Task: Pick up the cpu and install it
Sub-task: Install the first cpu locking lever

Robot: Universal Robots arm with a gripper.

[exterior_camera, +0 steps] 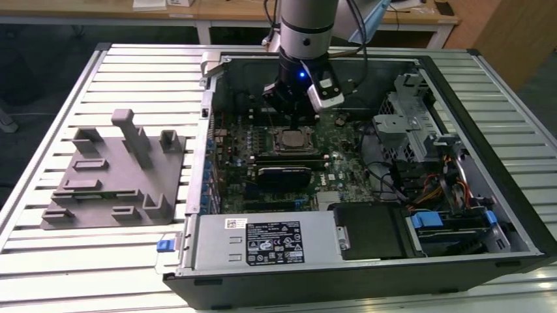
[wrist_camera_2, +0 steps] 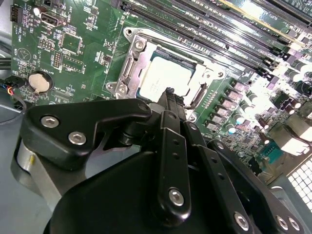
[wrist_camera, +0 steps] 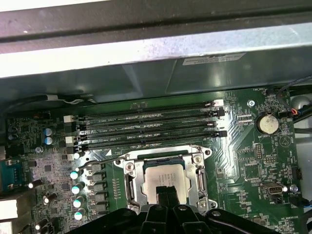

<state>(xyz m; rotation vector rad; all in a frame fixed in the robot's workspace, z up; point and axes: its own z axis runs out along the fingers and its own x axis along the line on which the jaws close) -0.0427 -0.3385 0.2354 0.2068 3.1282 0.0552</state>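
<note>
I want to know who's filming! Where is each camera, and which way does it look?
Exterior view: off the arm, up high, looking down into the open computer; the arm and gripper show.
First wrist view: on the arm, looking down at the board; the gripper's tip shows.
Second wrist view: on the arm, looking slantwise across the board; the gripper's black body shows.
Shared: all three show the cpu with the gripper close by it.

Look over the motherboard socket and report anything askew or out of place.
Nothing stands out. The cpu lies square inside the metal socket frame, not tilted; the gripper is right at one edge of it.
</note>
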